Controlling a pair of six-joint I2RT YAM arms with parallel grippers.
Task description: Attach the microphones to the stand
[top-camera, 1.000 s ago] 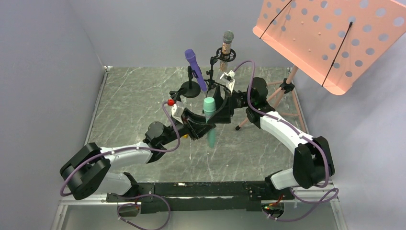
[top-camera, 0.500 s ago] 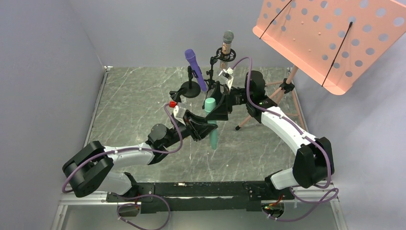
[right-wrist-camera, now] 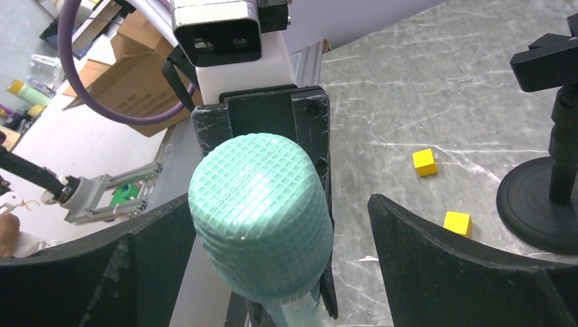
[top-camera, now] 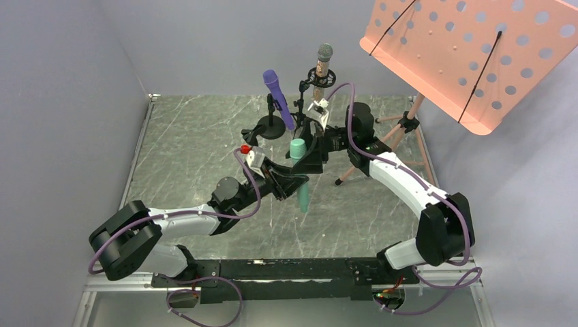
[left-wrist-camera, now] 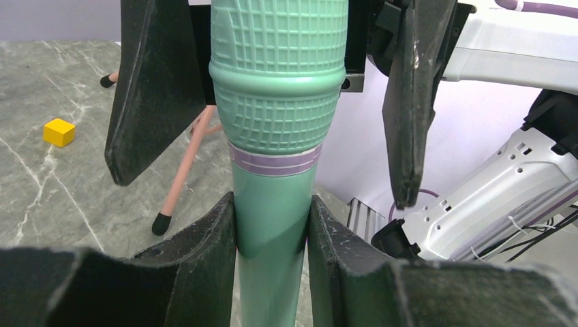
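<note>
the table point(top-camera: 184, 157) under me was a grey-green marbled surface veined in white, with a metal rail along its left edge. plain lavender-grey walls closed it in: a left wall point(top-camera: 61, 109), a back wall point(top-camera: 218, 34) and a right wall point(top-camera: 531, 177). a salmon-pink perforated music stand point(top-camera: 470, 48) leaned over the far right corner, its pink tripod legs point(left-wrist-camera: 183, 167) set on the tabletop. past the table's edge i saw cardboard boxes point(right-wrist-camera: 129, 82) and a pale floor point(right-wrist-camera: 82, 146). the light was soft and even.

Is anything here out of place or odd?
Only small things: two yellow cubes lie loose on the table by a black stand base, and the teal microphone is off any stand, clamped by the left gripper.
</note>
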